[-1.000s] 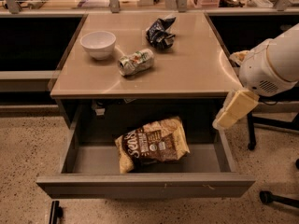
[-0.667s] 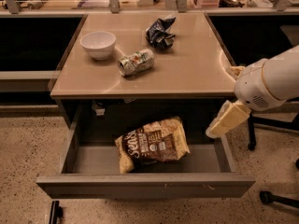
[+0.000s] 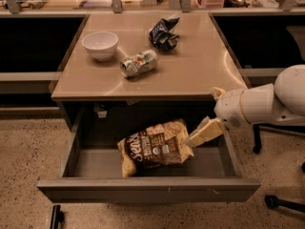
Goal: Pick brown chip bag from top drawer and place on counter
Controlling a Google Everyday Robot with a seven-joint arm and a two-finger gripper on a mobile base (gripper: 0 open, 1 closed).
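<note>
Presently, on the counter (image 3: pixel 200 70): a white bowl (image 3: pixel 100 45) at left, a can on its side (image 3: pixel 138 63), a dark blue bag (image 3: pixel 164 33). Below, the top drawer (image 3: pixel 147 189) stands pulled out; the brown chip bag (image 3: pixel 153 147) lies on its floor. My gripper (image 3: pixel 204 133) hangs over the drawer's right part, at the bag's right end; it is open; contact: cannot tell.

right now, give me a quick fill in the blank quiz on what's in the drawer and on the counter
1. The brown chip bag lies inside the open ____.
2. The claw reaches in from the right, at the bag's ____ end.
3. On the counter, the white bowl stands to the ____ of the tipped can.
4. The small dark bag lies on the ____.

Missing words: drawer; right; left; counter
</note>
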